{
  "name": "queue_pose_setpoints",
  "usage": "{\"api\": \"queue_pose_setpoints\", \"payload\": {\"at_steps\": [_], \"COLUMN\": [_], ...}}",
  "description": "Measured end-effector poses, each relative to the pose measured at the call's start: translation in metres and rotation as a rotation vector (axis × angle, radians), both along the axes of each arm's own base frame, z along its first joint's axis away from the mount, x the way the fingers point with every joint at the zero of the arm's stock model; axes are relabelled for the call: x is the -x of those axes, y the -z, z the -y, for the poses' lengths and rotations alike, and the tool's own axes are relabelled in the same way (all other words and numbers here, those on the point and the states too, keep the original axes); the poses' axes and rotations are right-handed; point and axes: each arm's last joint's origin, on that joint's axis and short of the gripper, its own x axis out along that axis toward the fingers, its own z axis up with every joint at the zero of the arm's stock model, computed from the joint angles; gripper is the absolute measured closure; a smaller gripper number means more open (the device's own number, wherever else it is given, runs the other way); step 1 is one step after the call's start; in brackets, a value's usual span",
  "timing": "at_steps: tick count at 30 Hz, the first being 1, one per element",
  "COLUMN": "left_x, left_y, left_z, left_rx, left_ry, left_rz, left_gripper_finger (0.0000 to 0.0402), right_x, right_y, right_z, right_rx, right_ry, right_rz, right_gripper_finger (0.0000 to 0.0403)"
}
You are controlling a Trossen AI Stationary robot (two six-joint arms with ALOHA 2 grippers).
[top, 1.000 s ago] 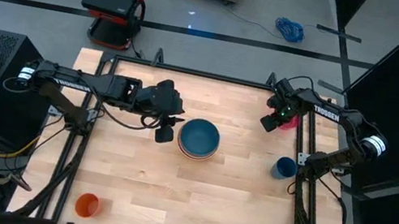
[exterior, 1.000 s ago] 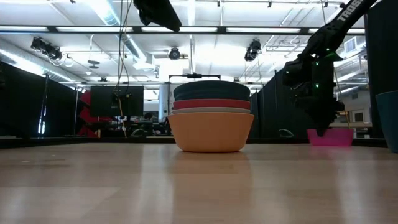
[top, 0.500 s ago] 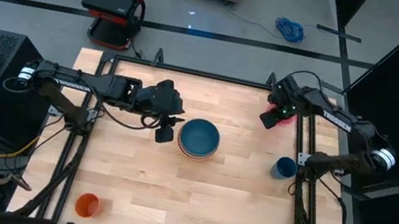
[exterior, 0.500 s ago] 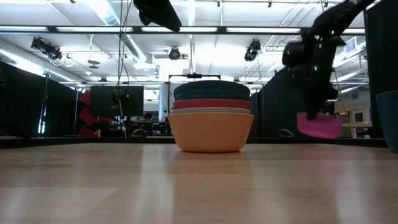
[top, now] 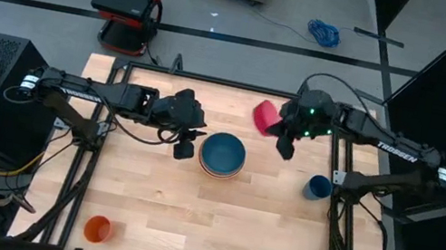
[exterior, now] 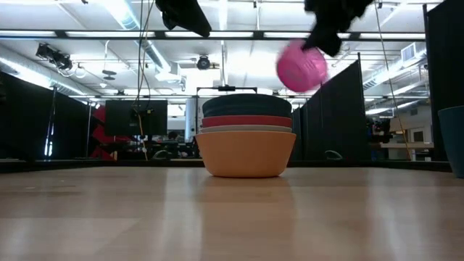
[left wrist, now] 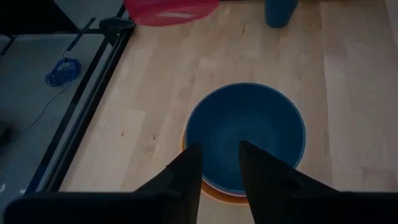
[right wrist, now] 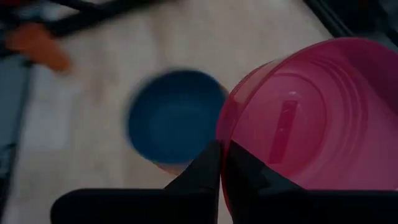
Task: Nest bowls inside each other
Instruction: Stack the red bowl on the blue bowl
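my right gripper (top: 282,132) is clamped on the rim of the pink bowl (top: 264,114), holding it tilted in the air near the stack of four bowls (top: 223,155) mid-table, while my left gripper (top: 185,146) hovers beside that stack, fingers slightly apart and empty.

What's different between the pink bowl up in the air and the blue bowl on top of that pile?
The pink bowl hangs tilted above the table, pinched at its rim by the right gripper; the blue bowl sits level, nested on top of the stack with nothing gripping it. The pink bowl looks smaller across than the blue bowl. Pink is bright, blue dark teal. Both are round, shallow bowls. The left gripper hovers beside the stack.
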Motion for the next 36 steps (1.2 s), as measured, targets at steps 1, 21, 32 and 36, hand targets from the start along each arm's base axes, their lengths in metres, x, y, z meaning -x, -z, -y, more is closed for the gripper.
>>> {"api": "queue_pose_setpoints", "payload": {"at_steps": [1,21,32,36], "left_x": [0.000,0.001,0.001,0.001], "left_y": [0.000,0.001,0.001,0.002], "left_z": [0.000,0.000,0.000,0.000], "left_rx": [0.000,-0.001,-0.001,-0.001], "left_ry": [0.000,0.001,0.001,0.001], "left_rz": [0.000,-0.013,-0.020,-0.022], "left_gripper_finger": [0.0309,0.0304,0.0307,0.0309], "right_x": [-0.005,-0.086,-0.111,-0.115], "right_y": [-0.001,0.064,0.067,0.078], "right_z": [-0.007,-0.045,-0.053,-0.053], "right_rx": [0.004,0.156,0.186,0.175], "right_ry": [-0.029,-0.282,-0.333,-0.336], "right_rz": [0.012,-0.171,-0.186,-0.232], "right_gripper_finger": [0.0402,0.0403,0.0403,0.0403]}}
